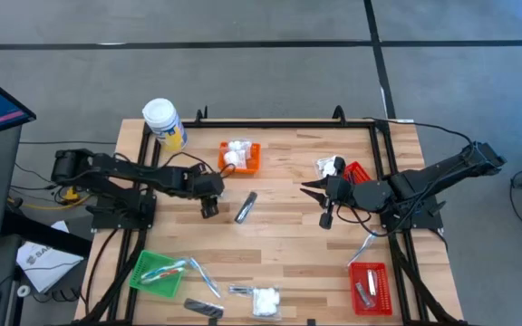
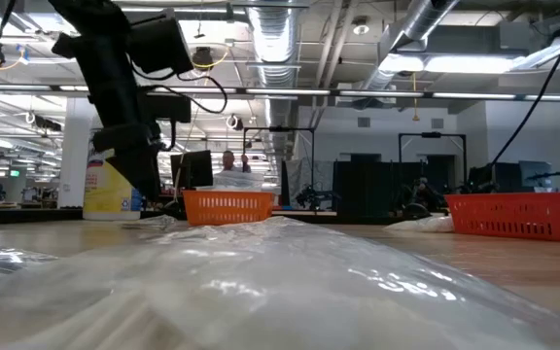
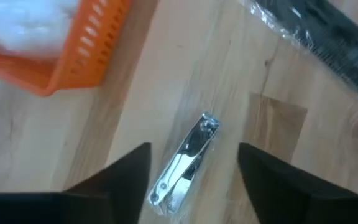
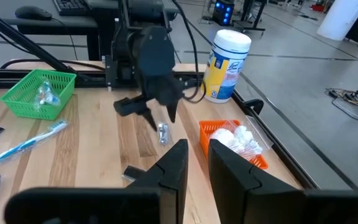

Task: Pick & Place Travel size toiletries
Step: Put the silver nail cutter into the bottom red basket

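A silvery nail clipper in clear wrap [image 3: 184, 163] lies flat on the wooden table, between the open fingers of my left gripper [image 3: 194, 150], which hangs just above it [image 4: 156, 116], left of the table's middle [image 1: 209, 207]. As far as shows, neither finger touches it. A dark comb in clear wrap [image 3: 328, 31] lies just beyond. White lumpy packets [image 1: 236, 151] sit in the orange basket [image 1: 252, 165]. My right gripper [image 4: 197, 155] waits high over the right half [image 1: 321, 201], with a narrow gap and nothing between its fingers.
A white-lidded jar [image 1: 164, 122] stands at the far left corner. A green basket [image 1: 143, 276], a toothbrush [image 1: 203, 276], a dark sachet [image 1: 203, 310] and white packets [image 1: 264, 300] lie along the near edge. Red baskets sit near right [image 1: 381, 290] and behind the right arm [image 1: 359, 170].
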Controlling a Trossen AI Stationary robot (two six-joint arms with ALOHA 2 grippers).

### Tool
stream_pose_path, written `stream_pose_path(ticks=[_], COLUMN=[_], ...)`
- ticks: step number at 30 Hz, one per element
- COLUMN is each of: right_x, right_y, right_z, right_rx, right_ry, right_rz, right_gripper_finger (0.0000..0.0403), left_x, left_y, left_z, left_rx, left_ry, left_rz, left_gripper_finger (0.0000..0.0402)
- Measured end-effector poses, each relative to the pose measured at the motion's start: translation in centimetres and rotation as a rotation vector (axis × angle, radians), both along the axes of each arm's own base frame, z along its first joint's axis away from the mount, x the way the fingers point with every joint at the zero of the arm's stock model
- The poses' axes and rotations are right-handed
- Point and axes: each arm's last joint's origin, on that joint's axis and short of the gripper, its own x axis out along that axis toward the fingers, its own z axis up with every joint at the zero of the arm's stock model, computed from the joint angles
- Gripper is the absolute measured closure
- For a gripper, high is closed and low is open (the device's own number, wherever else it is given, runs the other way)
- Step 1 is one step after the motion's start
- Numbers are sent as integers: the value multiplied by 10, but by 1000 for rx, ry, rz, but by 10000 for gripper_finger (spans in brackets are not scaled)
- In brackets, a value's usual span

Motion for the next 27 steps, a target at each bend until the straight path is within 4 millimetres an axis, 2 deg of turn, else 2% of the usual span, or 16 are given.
stream_pose_path(ticks=[3,6,14,20,27], right_x=[0,0,0,0,0], right_y=[0,0,1,1,1], right_z=[0,0,0,0,0], right_rx=[0,0,0,0,0], right_ry=[0,0,0,0,1], right_rz=[-1,0,3,3,3], right_gripper_finger=[347,347,347,347,347], left_x=[6,9,13,14,17], left_y=[0,1,2,2,1], left_z=[-9,-21,-38,-40,-41], left_rx=[10,-1,-37,-159,-211], left_ry=[21,72,134,98,73], left_rz=[-27,-29,-8,28,15], left_gripper_finger=[120,91,65,91,171])
